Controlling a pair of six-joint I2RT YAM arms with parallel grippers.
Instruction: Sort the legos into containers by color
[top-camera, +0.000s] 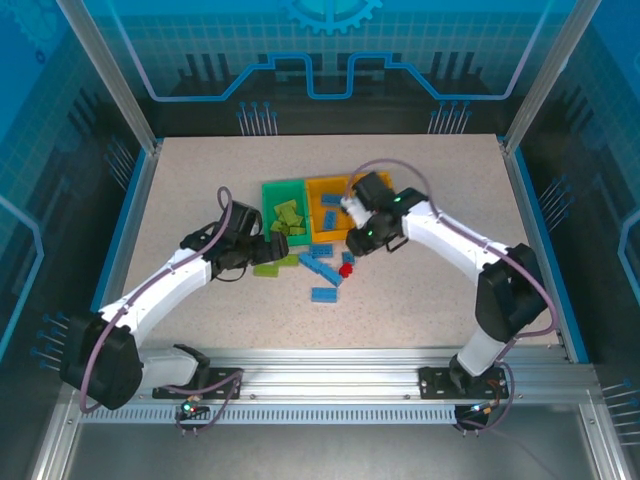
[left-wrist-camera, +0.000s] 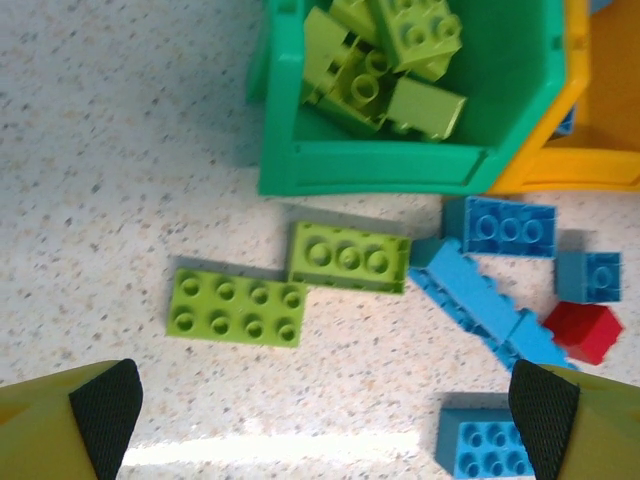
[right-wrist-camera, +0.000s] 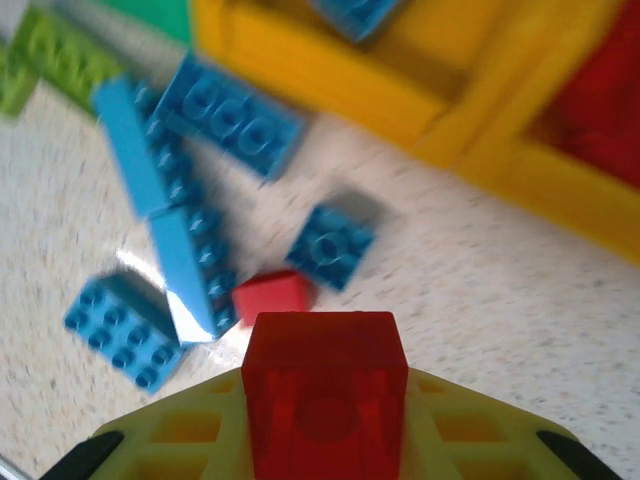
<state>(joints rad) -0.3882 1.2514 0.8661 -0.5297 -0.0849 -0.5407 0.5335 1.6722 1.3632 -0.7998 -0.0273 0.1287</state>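
My right gripper (right-wrist-camera: 325, 415) is shut on a red lego (right-wrist-camera: 325, 375), held above the table just in front of the orange containers (right-wrist-camera: 400, 90). Below it lie another red lego (right-wrist-camera: 273, 296) and several light blue legos (right-wrist-camera: 240, 115). My left gripper (left-wrist-camera: 325, 420) hangs open over bare table, short of two lime green legos (left-wrist-camera: 238, 308). The green container (left-wrist-camera: 400, 165) beyond them holds several lime legos. In the top view the left gripper (top-camera: 245, 255) and right gripper (top-camera: 358, 240) flank the loose pile (top-camera: 320, 262). The far orange container looks red inside (right-wrist-camera: 600, 100).
A blue lego (top-camera: 323, 294) lies nearest the arms' bases. The middle orange container (top-camera: 330, 200) holds blue legos. The right arm's wrist covers part of the rightmost container. Bare tabletop (top-camera: 200, 170) spreads left, right and in front of the pile.
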